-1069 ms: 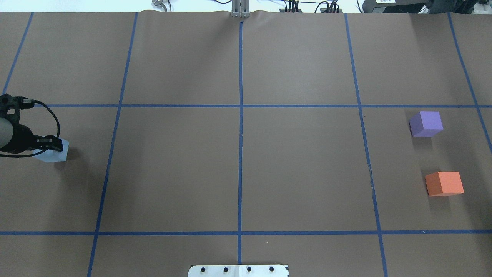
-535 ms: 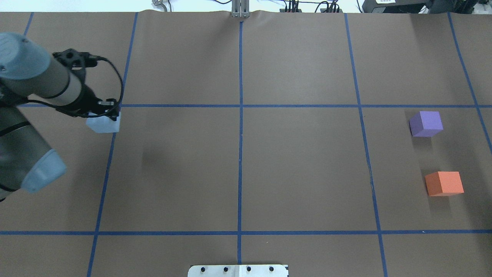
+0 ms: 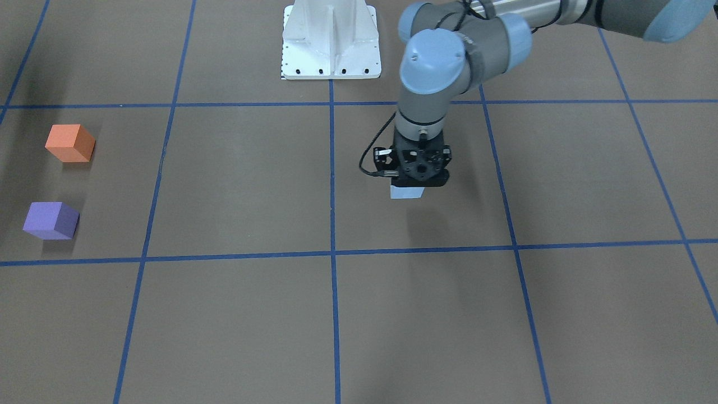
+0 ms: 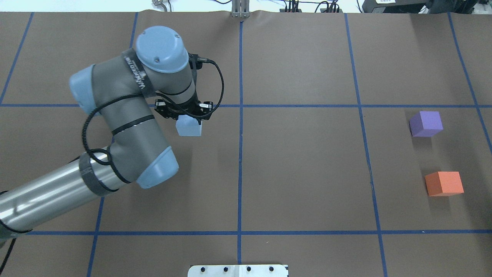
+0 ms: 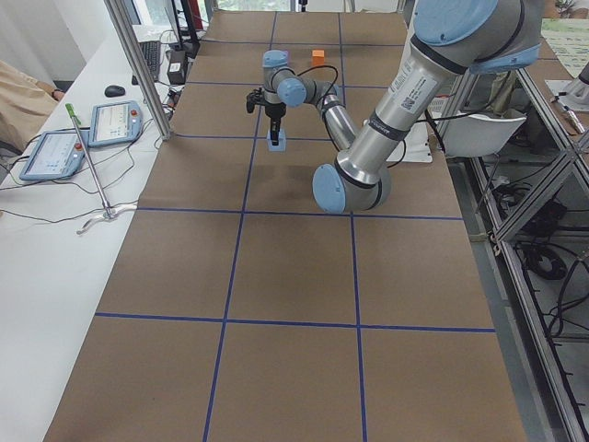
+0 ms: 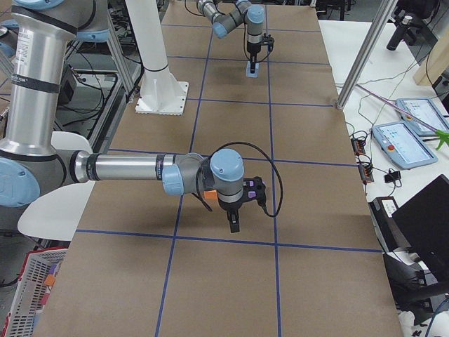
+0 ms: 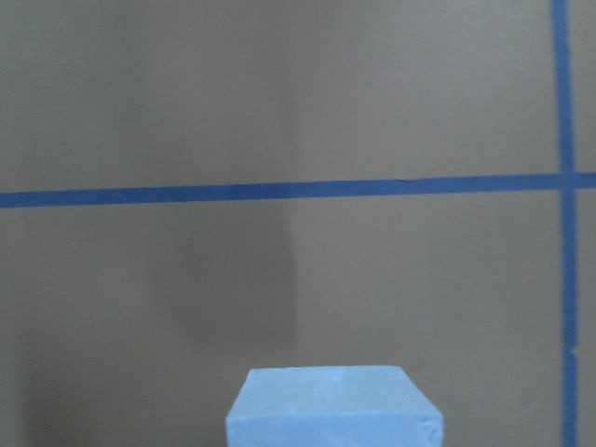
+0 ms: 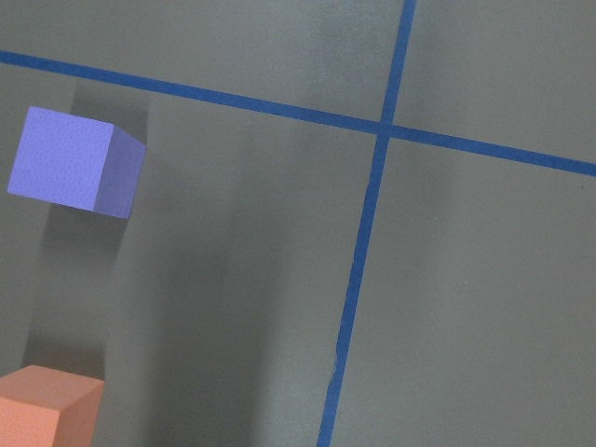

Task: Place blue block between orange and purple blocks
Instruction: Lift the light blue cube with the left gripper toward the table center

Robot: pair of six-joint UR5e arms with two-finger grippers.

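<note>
down at the lower right of the overhead view sits the orange block, with the purple block a bit further back and a gap between them. left of centre, the left fingers are clamped on the blue block, lifted off the counter, well apart from both. right fingers only show side-on, can't tell their state.

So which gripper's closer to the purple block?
Right. The right gripper hangs high and off to the side of the purple block; the left gripper, holding the blue block, is far off.
</note>
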